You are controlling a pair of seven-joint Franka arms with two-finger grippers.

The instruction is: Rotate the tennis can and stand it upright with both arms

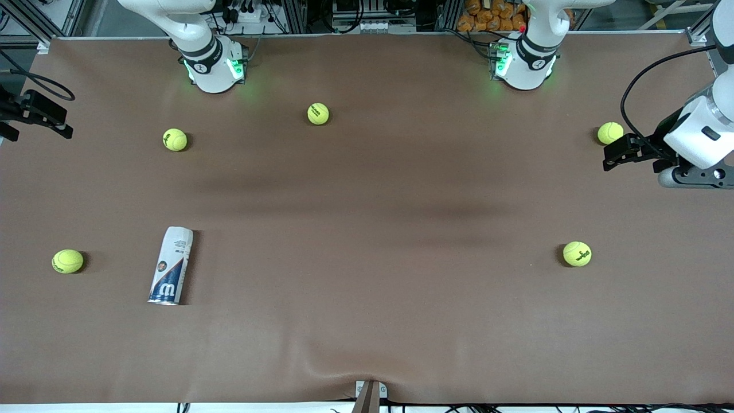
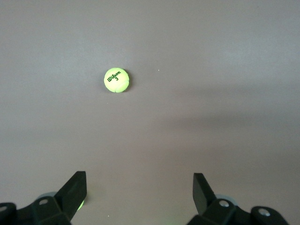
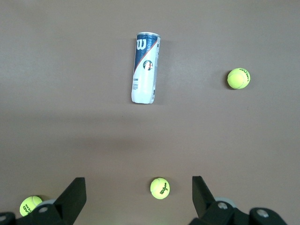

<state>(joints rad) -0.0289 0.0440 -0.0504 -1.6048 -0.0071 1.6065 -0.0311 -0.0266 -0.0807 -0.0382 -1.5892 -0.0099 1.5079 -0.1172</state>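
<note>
The tennis can [image 1: 171, 265] lies on its side on the brown table toward the right arm's end. Its navy "W" end points at the front camera and its white end at the robots. The right wrist view shows the whole tennis can [image 3: 146, 68] well away from my right gripper [image 3: 139, 183], which is open and empty, high over a ball [image 3: 160, 188]. My left gripper [image 1: 615, 155] hovers at the left arm's end of the table, beside another ball [image 1: 610, 132]. In the left wrist view the left gripper [image 2: 140, 180] is open with nothing between its fingers.
Several yellow-green tennis balls are scattered about: one [image 1: 67, 261] beside the can toward the table's end, one [image 1: 175, 139] and one [image 1: 318, 113] nearer the robots, and two [image 1: 577, 253] toward the left arm's end. The arm bases [image 1: 212, 63] [image 1: 524, 60] stand along the table's edge.
</note>
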